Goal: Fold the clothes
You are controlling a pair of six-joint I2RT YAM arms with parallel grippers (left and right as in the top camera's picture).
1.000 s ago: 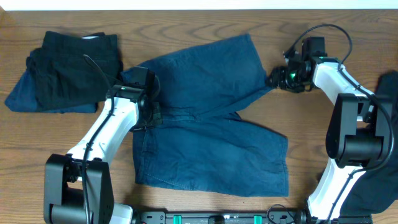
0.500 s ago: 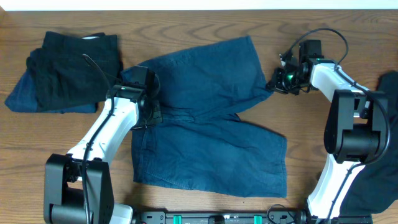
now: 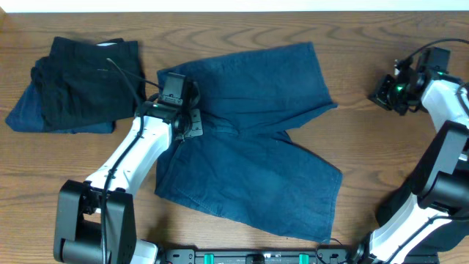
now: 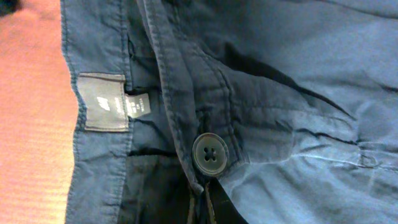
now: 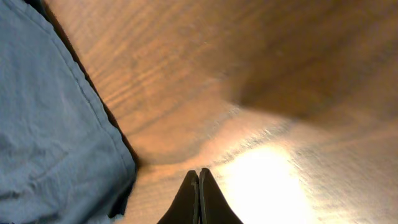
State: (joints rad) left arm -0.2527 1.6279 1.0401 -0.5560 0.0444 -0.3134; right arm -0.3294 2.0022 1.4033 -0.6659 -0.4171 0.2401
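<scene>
Dark blue denim shorts [image 3: 249,147] lie spread on the wooden table, waistband to the left and two wide legs to the right. My left gripper [image 3: 189,126] is shut on the waistband. The left wrist view shows the band's fabric pinched between its dark fingers [image 4: 199,208], just below the round button [image 4: 210,154] and beside a grey label [image 4: 104,102]. My right gripper [image 3: 379,94] hovers over bare wood to the right of the upper leg. Its fingertips [image 5: 199,175] are pressed together with nothing between them, and the leg's hem [image 5: 74,124] lies to their left.
A pile of folded dark clothes [image 3: 77,84], black on navy, sits at the table's far left. Bare wood [image 3: 381,169] lies between the shorts and the right arm. The table's back edge [image 3: 234,10] runs along the top.
The right gripper let go of the upper leg's hem, shut, and drew away to the right. The left gripper shifted the waistband slightly right and back, and the shorts slid with it.
</scene>
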